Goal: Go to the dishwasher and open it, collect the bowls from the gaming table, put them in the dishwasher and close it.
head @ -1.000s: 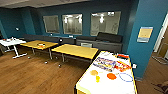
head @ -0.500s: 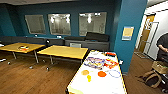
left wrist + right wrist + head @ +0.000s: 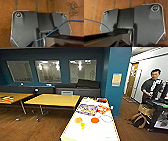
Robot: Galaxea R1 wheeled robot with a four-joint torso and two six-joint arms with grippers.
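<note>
The gaming table (image 3: 100, 132) stands just ahead of me in the head view, long and white-topped, running away from me. A colourful game spread (image 3: 87, 109) lies across its middle. Nearer to me on the top sit two orange round pieces (image 3: 95, 120) (image 3: 78, 120) and a small yellow one (image 3: 82, 125). The dishwasher is out of view. Both wrist views look down past the robot's dark plate onto brown wooden floor, with a blue cable (image 3: 62, 25) crossing.
Two yellow-topped tables (image 3: 53, 100) (image 3: 13, 97) stand to the left on the wooden floor. A blue pillar (image 3: 117, 79) rises past the gaming table's far right. A person (image 3: 152, 84) stands at the right behind a dark cart (image 3: 160, 109), with a bag (image 3: 137, 119) on the floor.
The camera has turned right and come closer: the gaming table now sits nearer and more central, and the person has come more fully into view on the right.
</note>
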